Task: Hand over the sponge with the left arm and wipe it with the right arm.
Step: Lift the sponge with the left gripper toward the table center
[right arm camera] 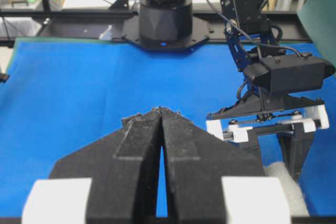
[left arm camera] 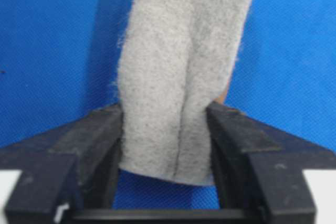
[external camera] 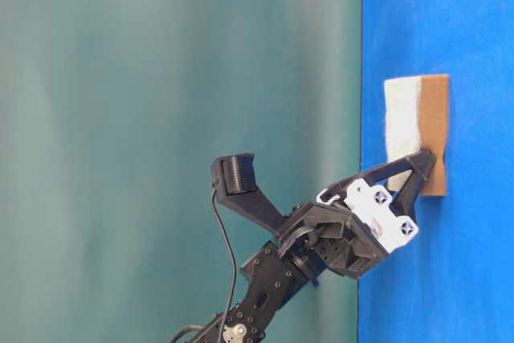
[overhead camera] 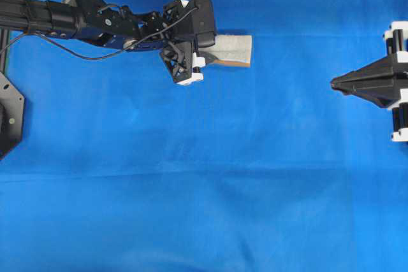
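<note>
Closing on the sponge point(left arm camera: 181, 77), the left gripper point(left arm camera: 167, 129) has its two black fingers point(left arm camera: 100, 135) pressed against the long sides of the grey-white fuzzy pad — the wrist view shows a crease running down the fuzz between them, so the squeeze looks real, though how firm it is I cannot tell. The sponge lies flat on the blue cloth point(overhead camera: 204, 189), its near end between the fingers and its far end sticking out ahead of the fingertips; a thin orange-tan layer shows along one edge in the overhead view. From table level the sponge point(external camera: 416, 130) appears to rest on the cloth, not raised.

The right gripper point(overhead camera: 338, 83) sits well apart, across open cloth in front of the left hand, its pointed fingers point(right arm camera: 142, 135) pinched together with only a hairline between them and nothing in them.

Judged progress: early. The grasp is made or nearly made; the lift, the carry toward the other arm, the handover itself and the wiping are all left. The right hand would need to spread its fingers before it can take anything — no sign of that here.
</note>
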Tool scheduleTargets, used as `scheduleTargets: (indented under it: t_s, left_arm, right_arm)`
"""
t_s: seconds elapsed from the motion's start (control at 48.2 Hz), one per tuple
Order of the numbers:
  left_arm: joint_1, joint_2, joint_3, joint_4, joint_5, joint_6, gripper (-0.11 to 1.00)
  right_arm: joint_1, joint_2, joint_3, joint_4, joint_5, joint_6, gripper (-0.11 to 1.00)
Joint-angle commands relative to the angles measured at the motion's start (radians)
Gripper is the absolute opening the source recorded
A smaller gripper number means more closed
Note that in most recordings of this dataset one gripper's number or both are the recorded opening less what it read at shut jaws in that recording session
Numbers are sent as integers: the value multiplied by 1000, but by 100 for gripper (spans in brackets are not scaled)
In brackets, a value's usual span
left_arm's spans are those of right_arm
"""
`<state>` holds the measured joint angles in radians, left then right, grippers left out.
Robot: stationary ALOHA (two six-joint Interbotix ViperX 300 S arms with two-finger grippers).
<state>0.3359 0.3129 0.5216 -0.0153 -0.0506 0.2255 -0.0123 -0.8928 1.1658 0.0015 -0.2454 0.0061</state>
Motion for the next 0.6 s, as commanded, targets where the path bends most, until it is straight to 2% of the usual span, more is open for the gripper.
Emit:
scheduleTargets:
  t_s: [0.0, 0.311, 0.498, 0.581]
  left_arm:
    - [-2, -28, -14, -2, 6, 0, 40]
    - [-55, -199, -14, -2, 110, -51, 40]
    - [-127, -321, -12, -12, 224, -74, 40]
    - [-164, -365, -11, -12, 259, -101, 35]
  right_arm:
    - [0, 3, -11, 3, -5, 2, 0]
    - [-2, 3, -14, 3, -6, 0, 0]
    - [-9, 3, -21, 3, -6, -2, 0]
    - [-15, 5, -21, 3, -5, 0, 0]
